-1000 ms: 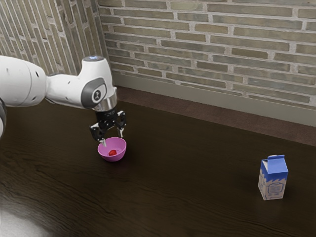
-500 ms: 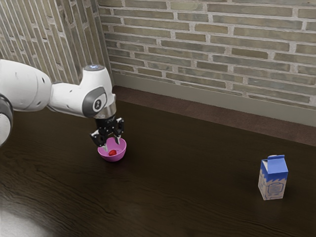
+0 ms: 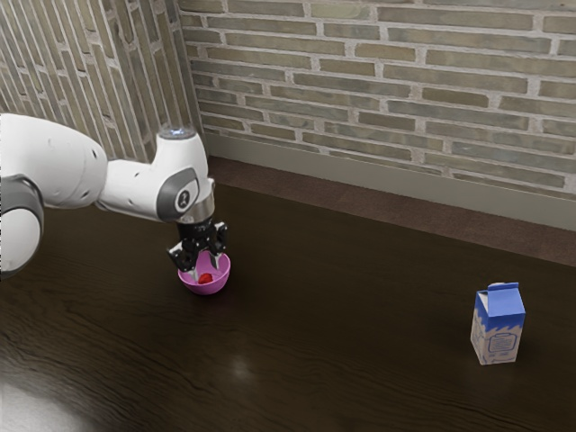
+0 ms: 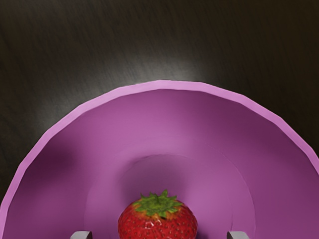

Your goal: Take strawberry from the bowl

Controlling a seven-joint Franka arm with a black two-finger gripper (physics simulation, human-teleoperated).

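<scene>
An indoor room is shown, its exact kind unclear: brick walls (image 3: pixel 387 85) are edged by a pale baseboard (image 3: pixel 360 169) above a reddish-brown floor (image 3: pixel 360 200), and the foreground is filled by a dark wood-grained table (image 3: pixel 360 360).

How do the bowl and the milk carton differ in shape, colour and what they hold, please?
The bowl is round and low, while the carton is boxy and tall. The bowl is plain pink; the carton is blue and whitish with printing. The bowl is open, showing a strawberry inside, whereas the carton's contents are hidden. Both stand upright on the dark table.
</scene>
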